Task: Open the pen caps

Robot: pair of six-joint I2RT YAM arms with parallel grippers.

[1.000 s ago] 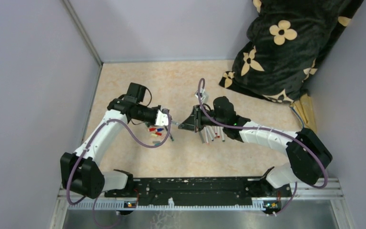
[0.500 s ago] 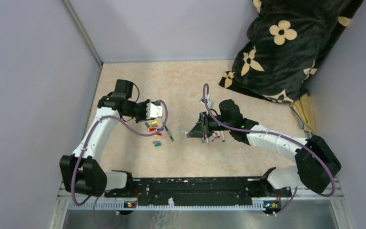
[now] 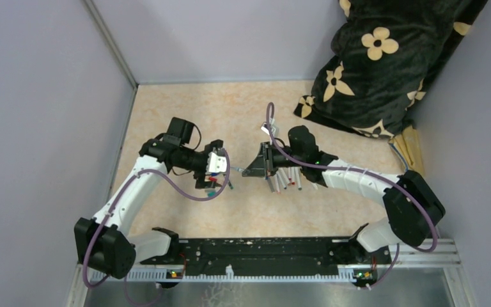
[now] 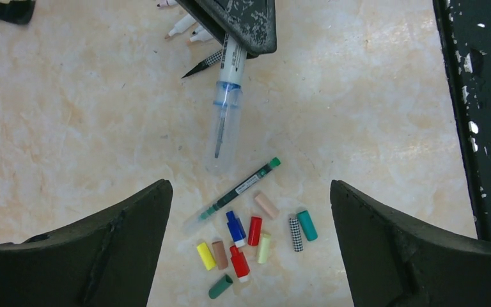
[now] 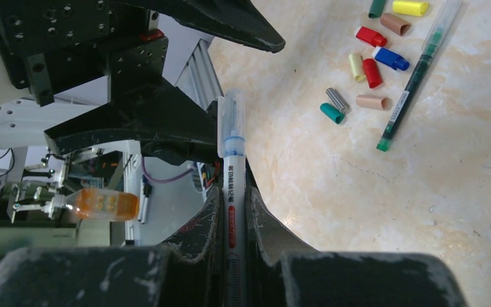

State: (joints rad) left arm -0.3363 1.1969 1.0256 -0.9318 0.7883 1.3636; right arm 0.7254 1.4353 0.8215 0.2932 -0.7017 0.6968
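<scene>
Pen caps (image 4: 254,230) lie loose in a small cluster on the bench (image 4: 70,115), just beside a green pen (image 4: 240,190). Right jaws are clenched on a pen (image 5: 231,211) with its clear cap (image 5: 232,121) on; left jaws stand wide apart, released, holding nothing.

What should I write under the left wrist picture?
Open left gripper faces the right gripper's capped pen, above loose coloured caps.

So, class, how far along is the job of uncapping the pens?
Done: loose caps lie clustered on the table, several pens beside the right arm look uncapped. In hand: the right gripper clamps a pen, its clear cap on, facing the open left gripper. Left: that cap, possibly the one on the green pen.
</scene>
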